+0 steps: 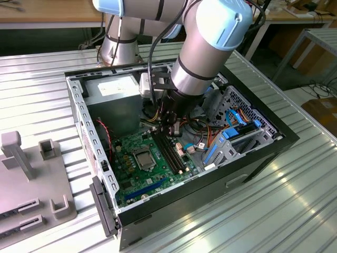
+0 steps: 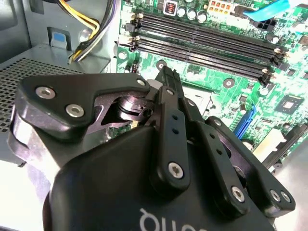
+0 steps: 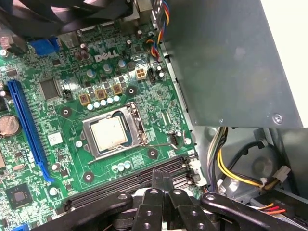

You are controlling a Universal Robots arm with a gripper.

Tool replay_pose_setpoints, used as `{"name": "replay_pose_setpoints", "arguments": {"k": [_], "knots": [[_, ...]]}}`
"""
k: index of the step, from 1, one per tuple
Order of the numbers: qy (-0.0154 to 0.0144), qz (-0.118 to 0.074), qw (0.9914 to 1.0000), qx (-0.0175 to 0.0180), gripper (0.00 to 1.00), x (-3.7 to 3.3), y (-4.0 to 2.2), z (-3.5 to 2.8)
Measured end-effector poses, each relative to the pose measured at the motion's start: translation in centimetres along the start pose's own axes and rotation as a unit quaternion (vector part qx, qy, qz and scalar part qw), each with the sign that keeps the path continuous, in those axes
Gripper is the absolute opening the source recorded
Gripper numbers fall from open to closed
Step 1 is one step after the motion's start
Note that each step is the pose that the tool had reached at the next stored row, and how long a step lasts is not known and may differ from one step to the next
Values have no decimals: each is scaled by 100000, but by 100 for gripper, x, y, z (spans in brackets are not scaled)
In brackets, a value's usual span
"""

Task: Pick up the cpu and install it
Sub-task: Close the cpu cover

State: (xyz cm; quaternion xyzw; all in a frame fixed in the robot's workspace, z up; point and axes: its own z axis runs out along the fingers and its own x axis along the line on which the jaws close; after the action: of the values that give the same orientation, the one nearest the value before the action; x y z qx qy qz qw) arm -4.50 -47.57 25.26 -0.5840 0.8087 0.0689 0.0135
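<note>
In the first wrist view, the black metal end effector (image 3: 161, 192) sits nearest the lens, its two fingers (image 3: 158, 180) pressed together with nothing between them. In the second wrist view the same closed end effector (image 2: 168, 79) points down at the board, its tip just above the surface.

Just beyond the fingertips lie the long black memory slots (image 3: 130, 180), running side by side. Past them is the small flat square cpu (image 3: 109, 133), silver-grey on top, seated inside the silver-grey square socket frame with its metal lever (image 3: 115, 131) (the frame surrounds it on all four sides). The cpu is apart from the end effector, with the memory slots between them. All of this rests on the green motherboard (image 3: 72, 120), where a long blue expansion slot (image 3: 26, 127) runs along one side.

In the exterior view, the silver and pale blue robot arm (image 1: 210, 42) reaches down into the open black computer case (image 1: 263, 153), which stands on the ribbed metal counter (image 1: 295, 211). The cpu (image 1: 145, 158) shows there in the middle of the board, toward the exterior view's left of the end effector (image 1: 171, 129).
</note>
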Motion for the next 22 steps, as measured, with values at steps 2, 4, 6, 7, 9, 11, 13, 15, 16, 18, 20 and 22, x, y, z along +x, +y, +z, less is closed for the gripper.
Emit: {"name": "replay_pose_setpoints", "arguments": {"k": [2, 4, 6, 7, 9, 11, 13, 15, 16, 18, 20, 22], "knots": [[-3, -7, 100000, -1, 11, -38, -13, 3], [-34, 9, 100000, -8, 11, -115, -20, 19], [-147, -9, 100000, -50, 11, -201, 6, 56], [-153, -11, 100000, -48, 11, -226, 13, 70], [-155, -8, 100000, -50, 11, -265, 26, 100], [-160, -15, 100000, -50, 11, -280, 46, 118], [-153, -8, 100000, -49, 11, -270, 114, 143], [-147, -7, 100000, -49, 11, -265, 155, 158], [-146, -8, 100000, -50, 11, -265, 173, 166], [-152, -19, 100000, -53, 11, -258, 183, 170], [-148, -84, 100000, -60, 11, -226, 180, 167], [-137, -149, 100000, -65, 11, -192, 176, 163]]}}
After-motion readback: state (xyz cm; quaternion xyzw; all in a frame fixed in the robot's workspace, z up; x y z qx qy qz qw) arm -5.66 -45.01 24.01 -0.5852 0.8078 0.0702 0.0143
